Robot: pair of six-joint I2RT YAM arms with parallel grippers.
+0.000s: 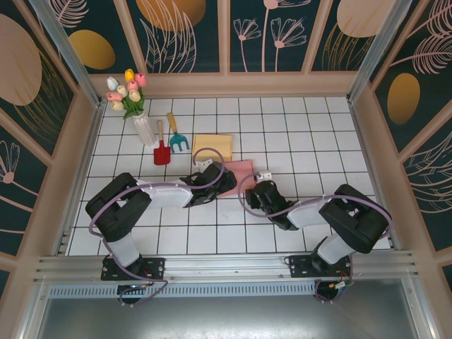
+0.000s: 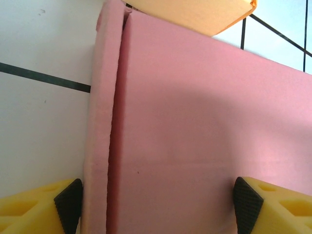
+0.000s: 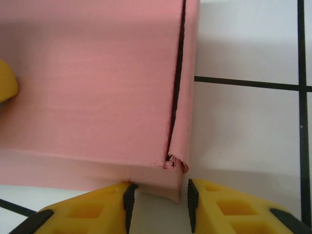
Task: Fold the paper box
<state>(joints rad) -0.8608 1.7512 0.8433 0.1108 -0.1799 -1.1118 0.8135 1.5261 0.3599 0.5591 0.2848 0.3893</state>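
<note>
The pink paper box [image 1: 240, 171] lies flat on the white tiled table, its lid down. In the left wrist view the pink box [image 2: 195, 131] has a side flap with a dark seam running along its left edge. My left gripper [image 2: 158, 204] is open wide over the box, one pad beside the left flap and the other over the lid. My left gripper [image 1: 219, 178] sits at the box's near left side. My right gripper [image 3: 160, 204] is open around the box's [image 3: 97, 83] crumpled near corner. Its left pad touches the front wall and its right pad stands apart. My right gripper [image 1: 256, 192] is at the box's near right.
An orange paper box [image 1: 212, 146] lies just behind the pink one, and the orange box [image 2: 195, 12] touches its far edge. A red shovel [image 1: 162, 148], a teal rake [image 1: 176, 138] and a white vase of tulips [image 1: 138, 109] stand at the back left. Walls enclose the table.
</note>
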